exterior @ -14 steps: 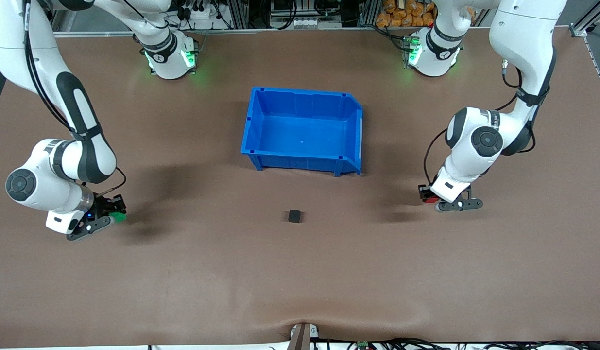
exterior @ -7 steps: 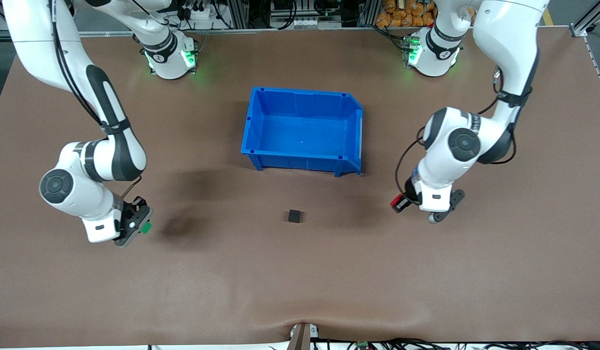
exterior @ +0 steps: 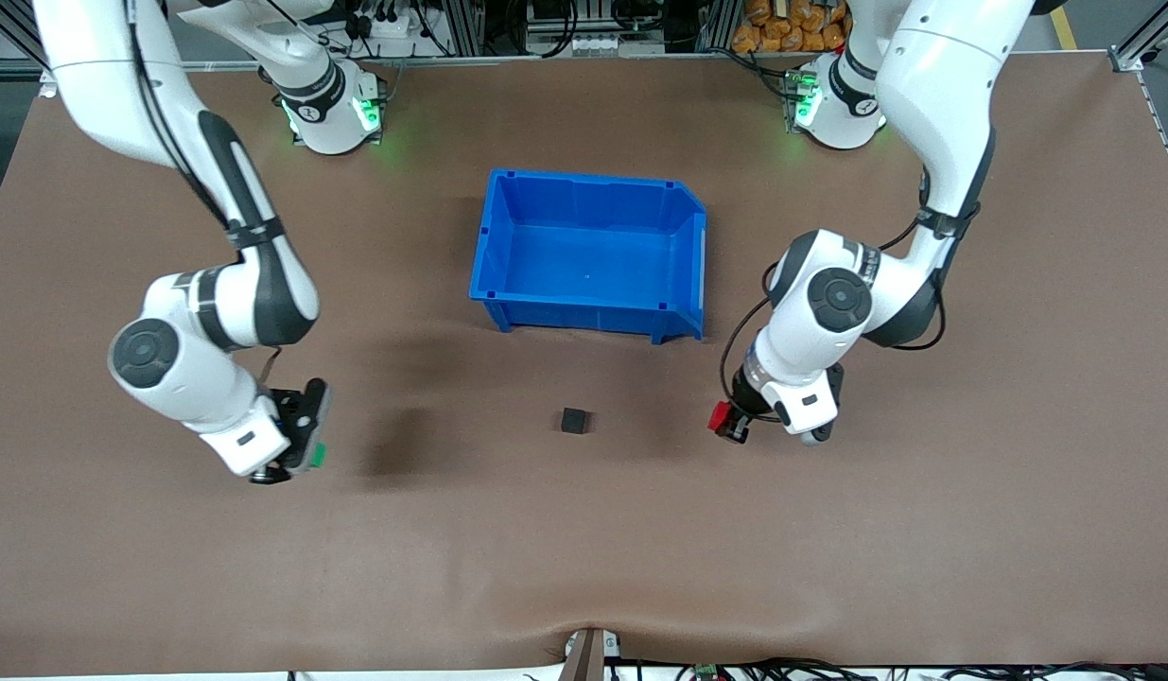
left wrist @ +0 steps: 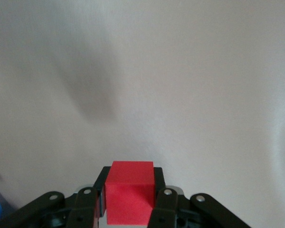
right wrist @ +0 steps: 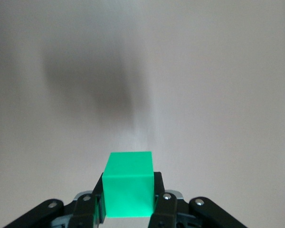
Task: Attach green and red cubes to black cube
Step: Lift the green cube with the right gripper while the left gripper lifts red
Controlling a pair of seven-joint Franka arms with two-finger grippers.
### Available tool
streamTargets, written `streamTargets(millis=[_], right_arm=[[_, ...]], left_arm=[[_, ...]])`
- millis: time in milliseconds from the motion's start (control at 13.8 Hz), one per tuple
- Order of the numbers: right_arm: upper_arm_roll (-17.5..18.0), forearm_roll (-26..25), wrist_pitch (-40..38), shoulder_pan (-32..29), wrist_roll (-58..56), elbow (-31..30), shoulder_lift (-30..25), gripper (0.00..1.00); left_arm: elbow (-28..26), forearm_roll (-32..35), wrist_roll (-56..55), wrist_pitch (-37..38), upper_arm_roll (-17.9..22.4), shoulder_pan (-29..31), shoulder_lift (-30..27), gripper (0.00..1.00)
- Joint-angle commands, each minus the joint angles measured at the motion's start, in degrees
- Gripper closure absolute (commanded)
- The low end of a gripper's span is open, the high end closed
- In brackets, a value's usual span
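Observation:
The black cube [exterior: 574, 420] rests on the brown table, nearer the front camera than the blue bin. My left gripper [exterior: 727, 422] is shut on the red cube [exterior: 720, 415] [left wrist: 129, 197], held above the table toward the left arm's end from the black cube. My right gripper [exterior: 311, 454] is shut on the green cube [exterior: 318, 455] [right wrist: 129, 183], above the table toward the right arm's end from the black cube. Both wrist views show the held cube clamped between black fingers over bare table.
An empty blue bin [exterior: 504, 200] stands at mid-table, farther from the front camera than the black cube. The two arm bases with green lights sit along the table's far edge. A small bracket [exterior: 588, 653] sits at the near edge.
Both arms have swung inward toward the black cube, the left carrying the red cube and the right carrying the green cube. The black cube and bin have not moved.

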State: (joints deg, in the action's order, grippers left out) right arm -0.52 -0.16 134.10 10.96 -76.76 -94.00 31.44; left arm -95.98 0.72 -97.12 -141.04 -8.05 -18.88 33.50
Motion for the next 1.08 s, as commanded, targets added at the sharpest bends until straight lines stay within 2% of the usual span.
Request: streamTargets(millis=[0,289,578,722,1011], right_arm=[[-0.4,-0.9,-0.9,2.1,-1.6,2.9,1.2,1.00],[-0.4,-0.3,-2.3,6.5,-0.4,3.6,1.6,1.00],[-0.4,0.2,-3.8,7.8,5.0,3.6,2.2,1.00],[-0.4,0.1,-6.1,8.9,11.3,3.7,2.5,1.00],[-0.4,0.3,-6.5,10.5,15.7,4.0,3.3,1.00]], left_arm=[[4.4,-0.7,-7.9,1.5,0.3,-2.4,2.6,1.00],[5.5,-0.7,-15.2,1.5,0.1,-4.1,3.8,1.00],[14.7,-0.7,-20.6,1.4,0.2,-6.2,11.6,1.00],[17.0,-0.5,-19.5,0.9,0.3,-6.3,13.7,1.00],[22.4,-0.6,-15.5,0.6,0.1,-6.5,19.1,1.00]])
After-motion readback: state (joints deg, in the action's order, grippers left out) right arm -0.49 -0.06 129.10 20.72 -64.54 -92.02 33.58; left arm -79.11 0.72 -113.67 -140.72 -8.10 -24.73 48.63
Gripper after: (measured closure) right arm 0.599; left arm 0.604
